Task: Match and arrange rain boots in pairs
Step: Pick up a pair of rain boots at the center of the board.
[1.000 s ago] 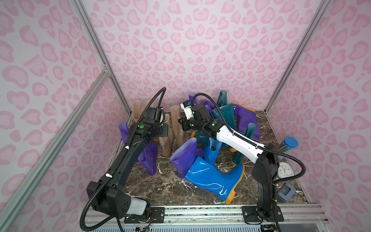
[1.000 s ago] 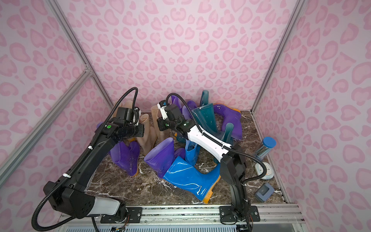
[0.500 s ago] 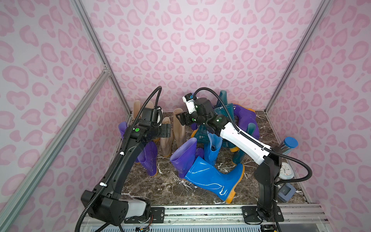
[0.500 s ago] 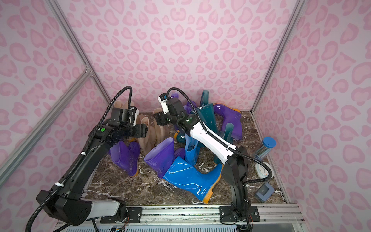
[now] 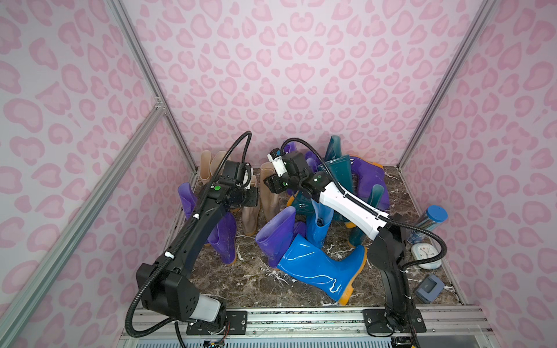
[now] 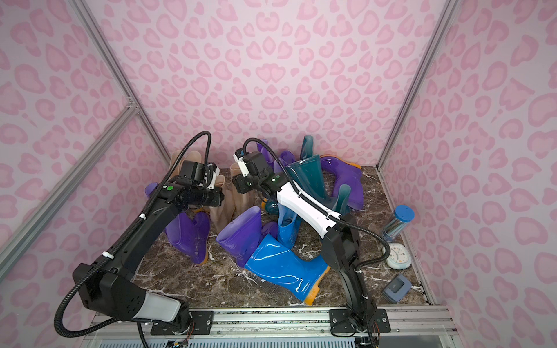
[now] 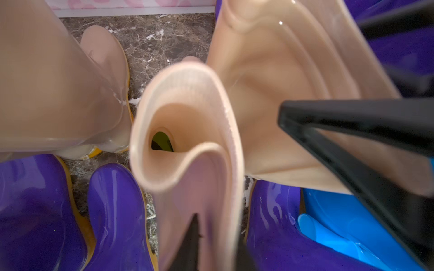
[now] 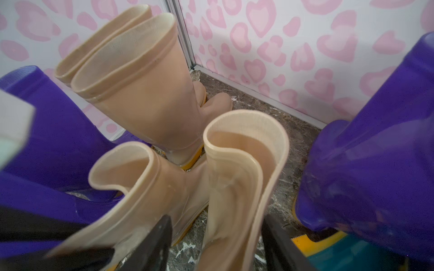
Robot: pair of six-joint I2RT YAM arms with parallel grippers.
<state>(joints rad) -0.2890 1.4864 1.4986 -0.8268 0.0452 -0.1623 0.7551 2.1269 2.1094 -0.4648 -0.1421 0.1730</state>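
We have the left gripper (image 7: 218,248) clamped on the shaft wall of a beige boot (image 7: 185,105). Its fingers (image 7: 193,241) are pressed together on the rubber just under the cuff, and the cuff is folded into a kidney shape. That boot stands upright on the marble floor (image 5: 259,283), left of centre toward the back. The right gripper (image 8: 218,218) has its fingers (image 8: 159,241) spread, straddling the shaft of a second beige boot (image 8: 244,145) that stands just beside the first. We see floor between one finger and the rubber. The other finger sits close to the shaft, but we cannot tell if it touches. In both top views the two grippers face each other over these two boots. A beige pair (image 5: 208,165) stands upright in the back left corner, the two boots touching. A purple pair (image 5: 224,238) stands side by side under the left arm, near the left wall. At front centre a purple boot (image 5: 275,232) stands upright and a bright blue boot (image 5: 316,266) lies on its side, and the two overlap. A second blue boot (image 5: 319,223) stands upright just behind them. The teal boots (image 5: 337,171) and more purple boots (image 5: 370,177) are heaped at back right. Along the right wall we see a cylinder with blue cap (image 5: 428,223), a clock (image 5: 425,256) and a grey-blue box (image 5: 429,287).
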